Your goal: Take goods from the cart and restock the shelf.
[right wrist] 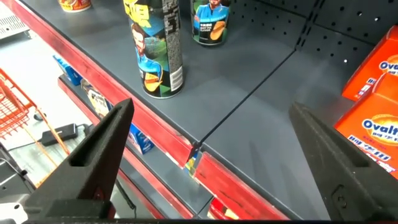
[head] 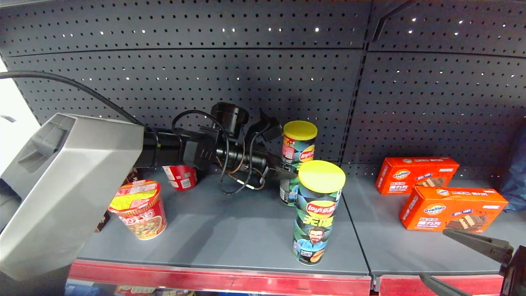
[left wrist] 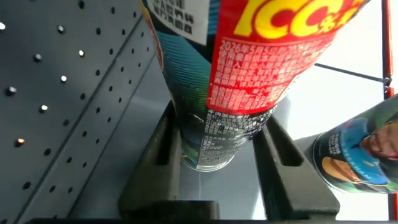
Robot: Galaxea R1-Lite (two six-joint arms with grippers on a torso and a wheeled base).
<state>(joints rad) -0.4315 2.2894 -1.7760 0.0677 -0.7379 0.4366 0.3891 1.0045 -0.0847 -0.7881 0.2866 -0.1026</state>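
Two tall chip cans with yellow lids stand on the grey shelf (head: 230,230). My left gripper (head: 280,153) reaches across from the left and is opening around the rear chip can (head: 296,160), low on its body. In the left wrist view that rear chip can (left wrist: 242,81) sits upright between both fingers (left wrist: 155,165), base on the shelf. The front chip can (head: 319,213) stands free near the shelf edge and appears again as the front chip can (left wrist: 360,152). My right gripper (head: 434,255) hangs open at the lower right, in front of the shelf edge, holding nothing.
A noodle cup (head: 139,209) and a smaller red cup (head: 181,176) stand at the left. Two orange boxes (head: 452,207) lie at the right. A red strip (head: 222,280) trims the shelf front. Part of a red wire cart (right wrist: 15,106) stands below.
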